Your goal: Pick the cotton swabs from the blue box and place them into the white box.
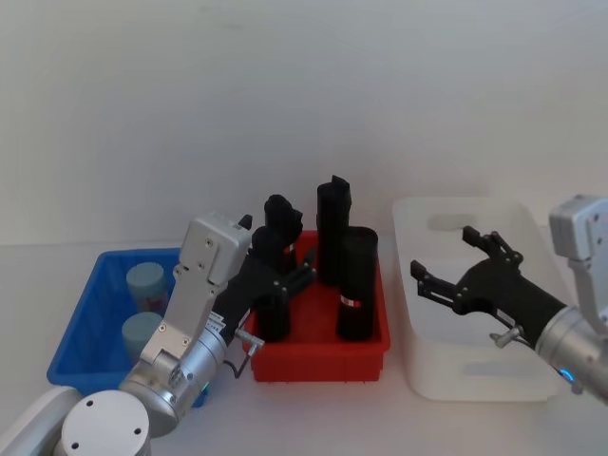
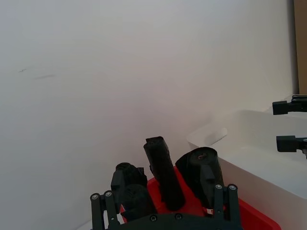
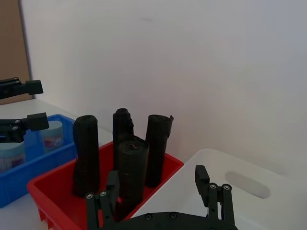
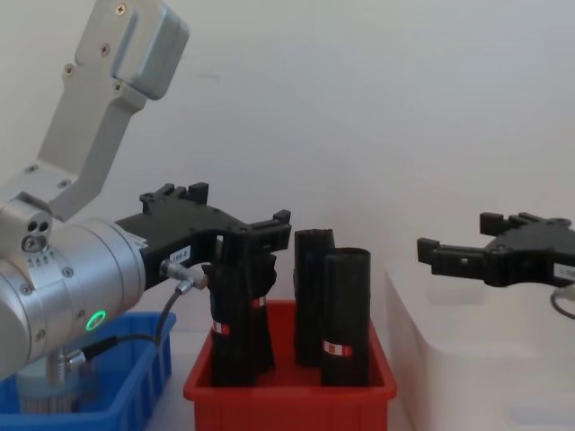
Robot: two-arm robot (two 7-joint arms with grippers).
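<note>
**Tubs of cotton swabs (image 1: 148, 290) wait in the blue box (image 1: 78, 328), both grippers empty**

Two tubs stand upright in the blue box at the robot's left, one behind the other. At the robot's right is the white box (image 1: 475, 375). Between the two boxes sits a red bin (image 1: 318, 361) of tall black cylinders (image 1: 356, 285).

The left gripper (image 4: 243, 205) hangs with its jaws spread and holding nothing. It is level with the cylinder tops over the red bin's left part (beside the blue box, not above it). The right gripper (image 1: 443, 251) is also spread wide and empty, and hovers over the white box.

The step in hand looks like the right arm's reach for a black cylinder; for the first tub, later, the left arm is the nearer one.

- **Clear the cylinders:** the gripper should rise away from them before moving sideways, since a brushed cylinder could topple.
- **Line up:** it should come over the blue box, centre on one lid (image 1: 140, 328), and go straight down with the jaws wide.
- **Mind the gap:** the tubs stand close together, so one finger must slip between them without nudging the other tub.
- **Grip:** closing on the clear wall below the lid looks safer than closing on the lid itself.
- **Carry:** a straight lift clears the box's sloping wall, and the tub then needs to travel high over the cylinders.
</note>
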